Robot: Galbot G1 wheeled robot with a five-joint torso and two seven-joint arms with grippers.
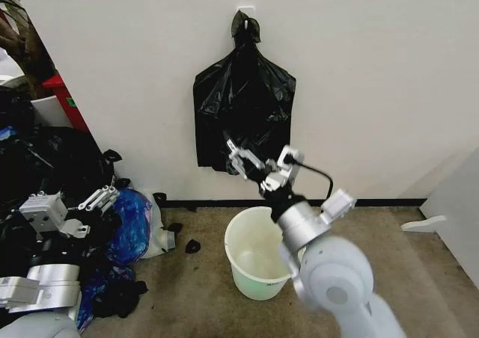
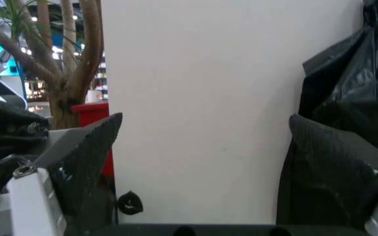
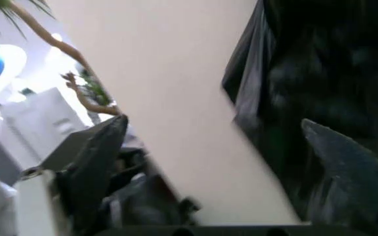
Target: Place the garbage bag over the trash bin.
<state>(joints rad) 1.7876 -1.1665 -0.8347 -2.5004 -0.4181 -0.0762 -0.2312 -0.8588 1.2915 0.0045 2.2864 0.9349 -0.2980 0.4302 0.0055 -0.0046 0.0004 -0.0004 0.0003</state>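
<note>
A thin, glossy, wrinkled black plastic garbage bag [image 1: 243, 114] hangs flat against the white wall [image 1: 374, 76], gathered at its top on a small white hook [image 1: 245, 13] and spreading wide toward its lower edge. On the brown carpet floor [image 1: 202, 293] below it, just out from the dark baseboard, stands the trash bin [image 1: 258, 267], a round white plastic bucket with smooth tapered walls and a rolled rim, open and with nothing over it. The right arm reaches up and forward over the bin, and the right gripper [image 1: 241, 157] is at the bag's lower edge, its jaws spread apart with nothing between them. In the right wrist view the two dark fingers [image 3: 97, 162] stand wide apart, with the wall between them and the black film of the bag [image 3: 320, 73] beside one finger; whether that finger touches the film cannot be told. The left gripper [image 1: 101, 198] is low at the robot's left, over a large heap of black bags [image 1: 52, 166] and beside a crumpled blue plastic bag [image 1: 133, 222], well apart from the bin. Its jaws are also spread, and the left wrist view shows its dark fingers [image 2: 87, 157] wide apart, facing the wall, with the hanging bag [image 2: 346, 98] at one side. A red box [image 1: 66, 99] stands behind the heap, by the wall.
</note>
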